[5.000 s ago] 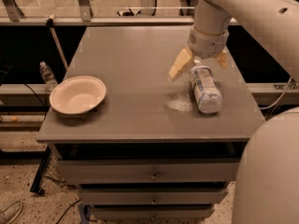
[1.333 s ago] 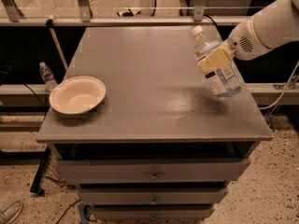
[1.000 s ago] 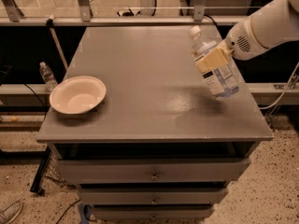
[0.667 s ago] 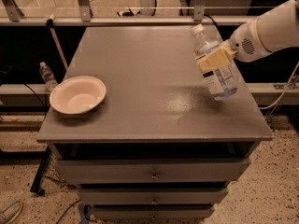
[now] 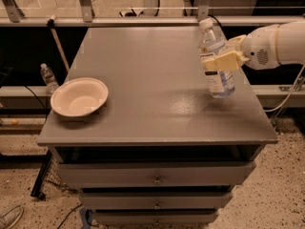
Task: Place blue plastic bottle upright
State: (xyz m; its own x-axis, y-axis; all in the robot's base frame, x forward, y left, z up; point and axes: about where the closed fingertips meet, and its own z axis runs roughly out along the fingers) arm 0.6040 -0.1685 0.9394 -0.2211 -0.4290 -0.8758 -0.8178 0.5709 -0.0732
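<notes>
The blue plastic bottle [image 5: 215, 61] is near the right edge of the grey cabinet top [image 5: 152, 80]. It is nearly upright, cap up and leaning slightly left, with its base at or just above the surface. My gripper [image 5: 222, 61] comes in from the right and is shut on the bottle's middle, over the label. Its tan fingers [image 5: 220, 63] wrap the bottle's body. The white arm [image 5: 276, 44] extends off the right edge of the view.
A cream bowl [image 5: 79, 98] sits on the left front of the cabinet top. A small clear bottle [image 5: 48, 77] stands on a ledge to the left. Metal rails [image 5: 143, 20] run behind the cabinet. Drawers [image 5: 155, 178] are below the top.
Five seconds ago the bottle lay on its side on the top. Since then my gripper has lifted and turned it; over the last second it tilted closer to upright and stayed near the right edge.
</notes>
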